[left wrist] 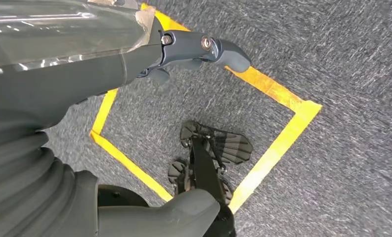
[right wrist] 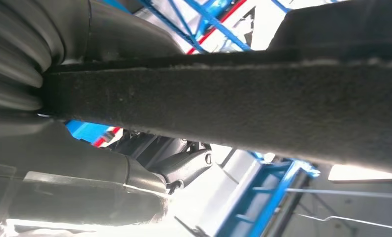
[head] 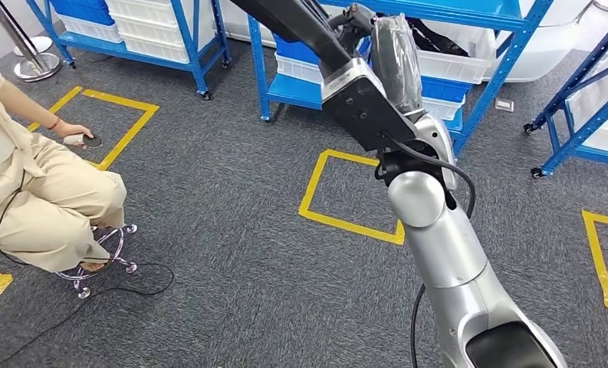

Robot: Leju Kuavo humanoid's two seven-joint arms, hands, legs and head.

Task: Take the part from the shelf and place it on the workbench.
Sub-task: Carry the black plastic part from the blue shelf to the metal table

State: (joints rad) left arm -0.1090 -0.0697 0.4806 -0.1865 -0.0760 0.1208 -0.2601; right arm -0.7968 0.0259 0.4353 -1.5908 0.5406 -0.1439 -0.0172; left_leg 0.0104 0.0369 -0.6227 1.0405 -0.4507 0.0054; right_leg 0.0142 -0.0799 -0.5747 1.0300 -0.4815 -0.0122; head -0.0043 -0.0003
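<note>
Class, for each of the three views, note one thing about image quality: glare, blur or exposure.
Head view: sharp and evenly lit, with sheen on the plastic-wrapped right hand. Left wrist view: carpet streaked with blur at the edges, glare on the wrapping. Right wrist view: background blown out white, the near dark strip soft.

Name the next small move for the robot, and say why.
Probably turn the body away from the blue shelf to look for the workbench, with the grasp unchanged. The part is already off the shelf and raised in front of the head camera, the right hand is closed on it, and ahead lies grey carpet.
</note>
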